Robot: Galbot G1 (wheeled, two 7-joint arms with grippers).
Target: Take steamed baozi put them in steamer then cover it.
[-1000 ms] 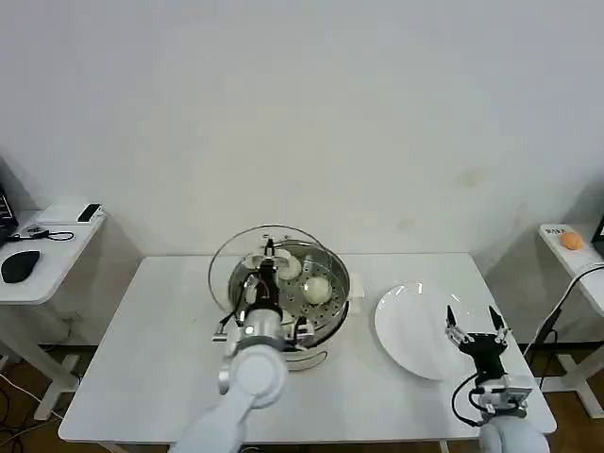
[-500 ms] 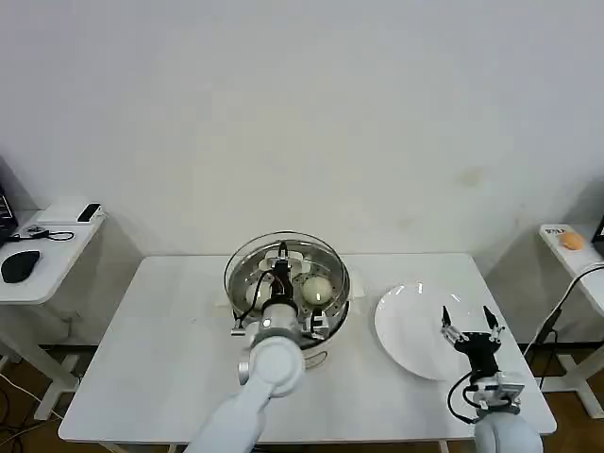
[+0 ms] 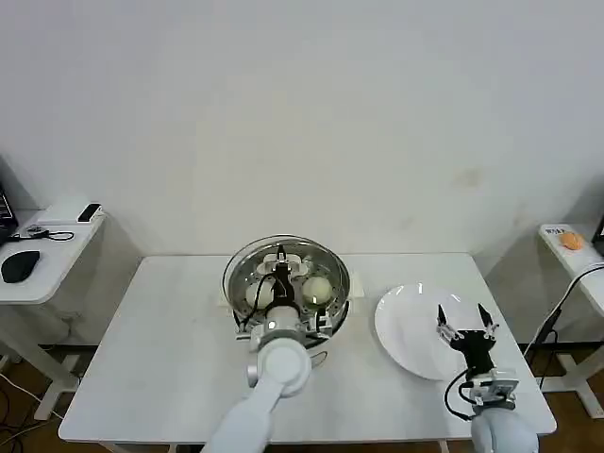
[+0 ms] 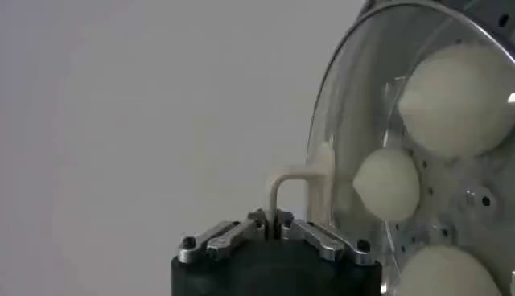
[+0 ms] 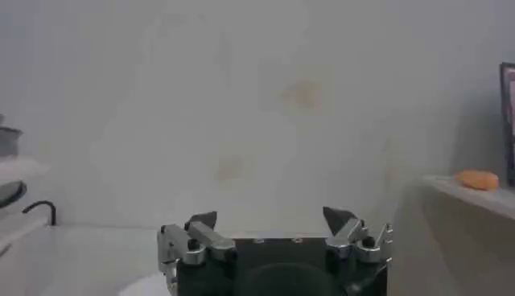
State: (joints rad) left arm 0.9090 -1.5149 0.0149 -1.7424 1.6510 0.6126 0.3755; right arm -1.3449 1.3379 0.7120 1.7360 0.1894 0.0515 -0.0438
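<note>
Glass lid (image 3: 286,272) is held by its cream handle (image 4: 299,187), pinched in the closed left hand (image 4: 276,228), right over the steamer (image 3: 330,304) at the worktop's middle, toward the back edge. Buns (image 4: 388,183) are seen through the glass, on the perforated tray. Whether the lid is fully seated cannot be told. Lid judged rigid, fragile, slippery; the handle is the only safe grip. Buns judged soft and light. Right hand (image 3: 461,327) is open and empty over the plate (image 3: 406,330).

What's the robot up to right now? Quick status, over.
Left gripper shut on glass lid's handle, lid over steamer. Baozi inside. Right gripper open over empty plate. Nothing in the way.
</note>
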